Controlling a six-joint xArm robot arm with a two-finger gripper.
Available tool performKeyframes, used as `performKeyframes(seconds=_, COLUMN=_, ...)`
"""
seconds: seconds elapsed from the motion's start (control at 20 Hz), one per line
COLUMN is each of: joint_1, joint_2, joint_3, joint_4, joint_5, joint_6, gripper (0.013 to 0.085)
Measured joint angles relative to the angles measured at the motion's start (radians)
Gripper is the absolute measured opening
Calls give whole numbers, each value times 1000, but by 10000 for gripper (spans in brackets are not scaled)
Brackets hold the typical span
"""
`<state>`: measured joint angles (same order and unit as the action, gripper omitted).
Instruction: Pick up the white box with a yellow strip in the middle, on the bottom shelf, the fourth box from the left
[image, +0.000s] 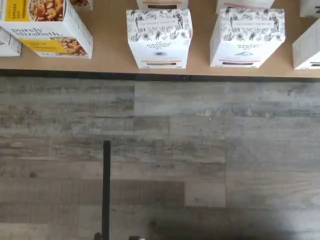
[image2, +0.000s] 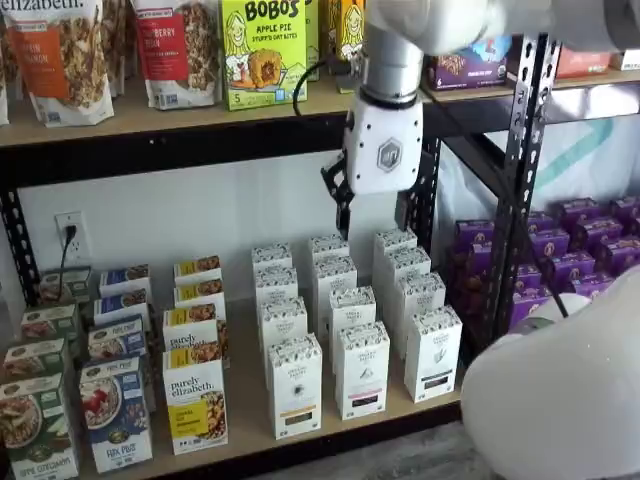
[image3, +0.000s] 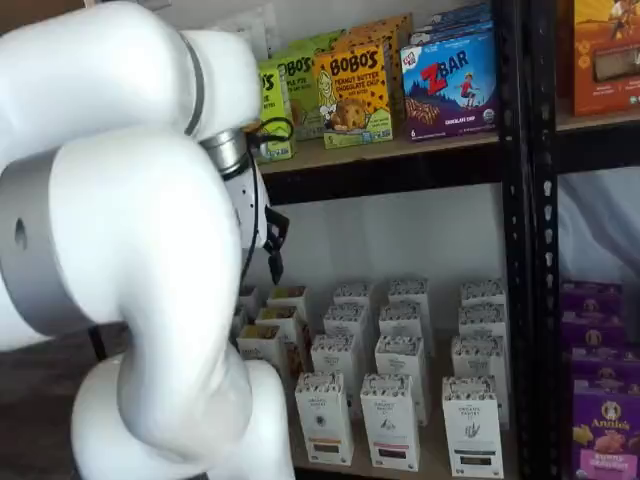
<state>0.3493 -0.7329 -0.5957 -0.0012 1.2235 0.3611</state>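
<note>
The white box with a speckled top and a yellow-brown strip low on its front stands at the front of the bottom shelf, just right of a "purely elizabeth" box. Both shelf views show the white box upright and untouched. My gripper hangs high above it, just under the upper shelf and in front of the shelves. Its black fingers point down, open, with nothing in them. In the wrist view the fingers do not show.
The "purely elizabeth" box stands left of the white box, and similar white cartons stand right of it and behind. A black upright and purple boxes are further right. The arm's white links fill the foreground.
</note>
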Motion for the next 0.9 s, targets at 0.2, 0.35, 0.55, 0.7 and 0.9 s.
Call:
performKeyframes(seconds=0.2, joint_1=2, joint_2=68, joint_3=29, joint_4=-10, joint_5=-102, joint_6=6, gripper=850)
performKeyframes(seconds=0.35, joint_1=-6, joint_2=136, joint_3=48, joint_4=-13, joint_5=-204, joint_6=0, gripper=850)
performKeyframes(seconds=0.55, joint_1=-10, joint_2=230, joint_3=62, joint_4=-51, joint_5=-336, joint_6=20, gripper=850)
performKeyframes(seconds=0.7, joint_1=-24, joint_2=305, joint_3=66, joint_4=-31, joint_5=-420, joint_6=-5, gripper=850)
performKeyframes(seconds=0.9, joint_1=-39, joint_2=433, joint_3=59, joint_4=-20, joint_5=-538, joint_6=-26, gripper=850)
